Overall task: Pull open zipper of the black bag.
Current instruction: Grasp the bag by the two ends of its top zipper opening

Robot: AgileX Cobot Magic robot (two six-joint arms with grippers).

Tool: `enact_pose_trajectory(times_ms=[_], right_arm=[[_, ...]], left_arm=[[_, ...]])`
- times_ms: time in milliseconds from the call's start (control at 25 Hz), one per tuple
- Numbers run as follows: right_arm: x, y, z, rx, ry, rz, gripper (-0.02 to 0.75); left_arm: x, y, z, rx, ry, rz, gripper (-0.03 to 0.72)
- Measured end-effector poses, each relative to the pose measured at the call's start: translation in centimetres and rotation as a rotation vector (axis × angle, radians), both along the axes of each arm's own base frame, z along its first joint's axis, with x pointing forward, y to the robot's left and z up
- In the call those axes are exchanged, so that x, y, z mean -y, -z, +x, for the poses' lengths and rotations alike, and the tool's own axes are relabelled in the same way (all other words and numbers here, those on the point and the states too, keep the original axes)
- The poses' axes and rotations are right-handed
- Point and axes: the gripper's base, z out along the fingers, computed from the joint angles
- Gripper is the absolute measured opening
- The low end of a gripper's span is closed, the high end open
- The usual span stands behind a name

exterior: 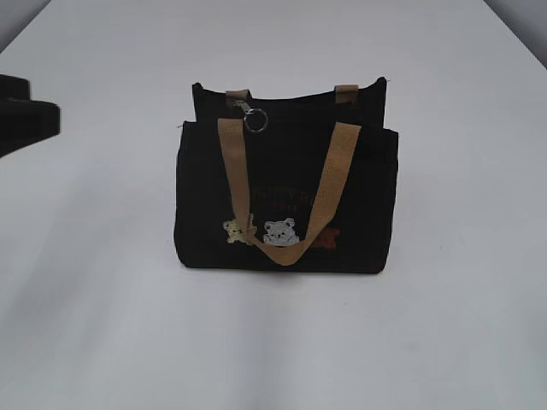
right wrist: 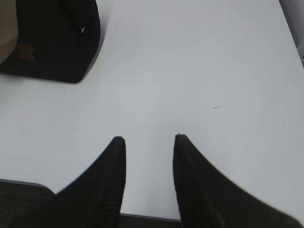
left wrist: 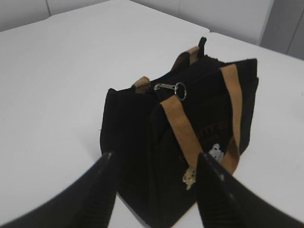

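The black bag stands upright in the middle of the white table, one tan handle hanging down the front over the bear patches. The zipper runs along the top edge, and its silver clasp and ring lie near the bag's left end. In the left wrist view the zipper pull rests on top of the bag. My left gripper is open, short of the bag's near end, holding nothing. My right gripper is open over bare table, with a corner of the bag far off at the upper left.
The dark end of my left arm shows at the left edge of the exterior view, well apart from the bag. White table surrounds the bag on all sides. The table's edge shows at the far right of the right wrist view.
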Motion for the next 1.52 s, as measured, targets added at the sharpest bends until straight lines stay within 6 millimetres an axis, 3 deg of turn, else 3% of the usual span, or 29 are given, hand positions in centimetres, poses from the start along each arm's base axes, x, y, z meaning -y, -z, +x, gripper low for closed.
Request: enact_pose_trajectory(times_ms=[80,280,480,680,760,880,920,1040,1120,1240,1400,1520], right_arm=[[0.0,0.0,0.0,0.000,-0.002,0.003,0.274],[-0.1,0.0,0.0,0.000,-0.006,0.010,0.274],[-0.1,0.0,0.0,0.000,-0.007,0.011,0.274],[-0.4,-0.2,0.7,-0.036,-0.045,0.008,0.274],[-1.0,-1.1,2.0,-0.036,-0.136,-0.007,0.274],[-2.6,-3.4,5.8,0.073,-0.327,0.010,0.274],[-3.1,-4.0,7.7,0.109,-0.384,0.022,0.274],[-4.2,-4.9,13.6,0.162,-0.522,0.021,0.274],[-5.3,-4.3,18.5,0.151,-0.627,-0.018,0.274],[-8.4,-3.6,23.7,0.174,-0.786,-0.110,0.274],[-12.9,-1.8,29.4,0.166,-0.896,-0.231,0.274],[-15.5,-0.1,32.1,0.142,-0.938,-0.256,0.274]], left_arm=[[0.6,1.8,3.0,-0.006,0.073,0.039,0.410],[3.0,5.5,8.2,-0.077,0.176,0.079,0.412],[5.3,8.7,10.6,-0.144,0.253,0.122,0.420],[7.6,10.6,13.2,-0.176,0.221,0.157,0.420],[8.5,11.3,14.1,-0.186,0.227,0.157,0.347],[9.8,11.6,14.1,-0.184,0.271,0.174,0.087],[9.9,11.7,14.0,-0.183,0.275,0.176,0.064],[10.0,11.7,14.0,-0.182,0.278,0.179,0.065],[10.0,11.7,14.0,-0.182,0.278,0.179,0.065],[10.0,11.7,14.0,-0.182,0.278,0.179,0.065],[10.1,11.7,13.9,-0.182,0.279,0.178,0.065],[10.1,11.6,13.9,-0.182,0.278,0.178,0.065]])
